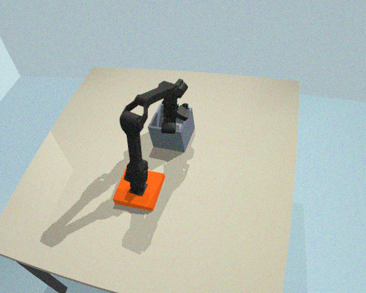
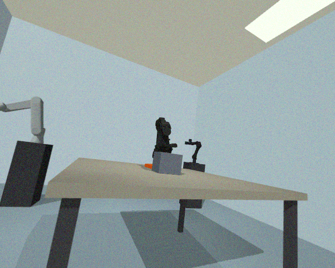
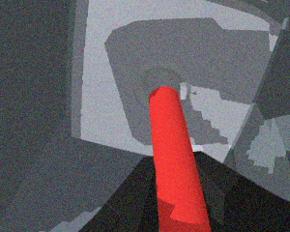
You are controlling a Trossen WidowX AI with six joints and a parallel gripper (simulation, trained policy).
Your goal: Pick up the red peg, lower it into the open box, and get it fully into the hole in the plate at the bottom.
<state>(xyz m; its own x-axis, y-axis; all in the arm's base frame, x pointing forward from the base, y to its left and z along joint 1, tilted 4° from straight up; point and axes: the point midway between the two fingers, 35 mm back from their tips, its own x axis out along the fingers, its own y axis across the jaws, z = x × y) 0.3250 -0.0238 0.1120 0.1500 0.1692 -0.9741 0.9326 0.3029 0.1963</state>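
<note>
The red peg is held between the two black fingers of my gripper, which is shut on it. The peg points down into the open grey box. In the wrist view the pale plate lies at the box bottom, largely in shadow. The peg's lower end overlaps the near part of the faint round hole; whether it has entered cannot be told. In the top and exterior views the fingertips and peg are hidden by the arm and box walls.
The box walls stand close around the fingers. The arm's orange base plate sits on the wooden table. A pale arm on a dark pedestal and a small black arm stand beyond the table.
</note>
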